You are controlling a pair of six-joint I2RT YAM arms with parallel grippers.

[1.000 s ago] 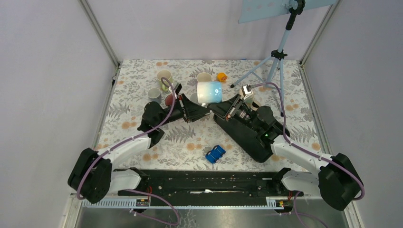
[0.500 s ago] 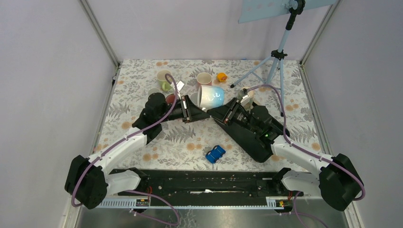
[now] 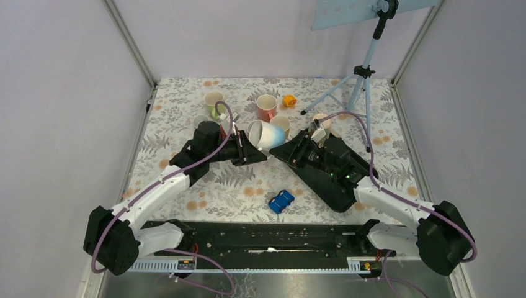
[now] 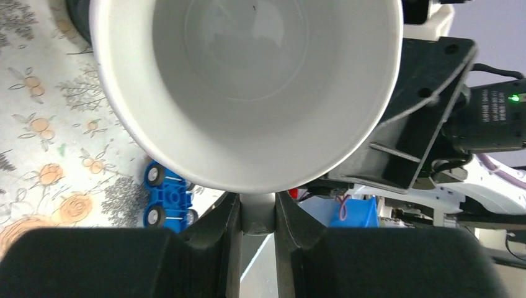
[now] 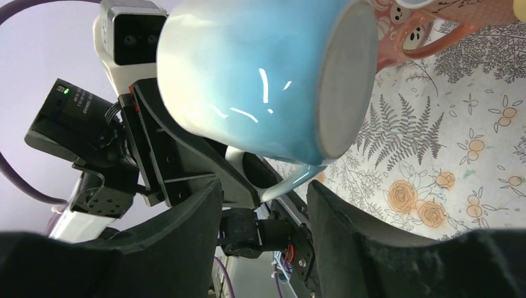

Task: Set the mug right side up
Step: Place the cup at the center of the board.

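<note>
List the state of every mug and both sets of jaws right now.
glossy blue-and-white ceramic mug: held tipped on its side, not yet upright
left gripper: jaws shut on that mug's handle
right gripper: jaws open, not gripping
pink ceramic mug: upright
cream ceramic mug: upright
beige ceramic mug: upright

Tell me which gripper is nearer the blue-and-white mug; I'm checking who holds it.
Left: the left gripper is shut on the handle of the mug, below the rim. The right gripper is open at the base end, its fingers flanking the handle without visible contact.
</note>
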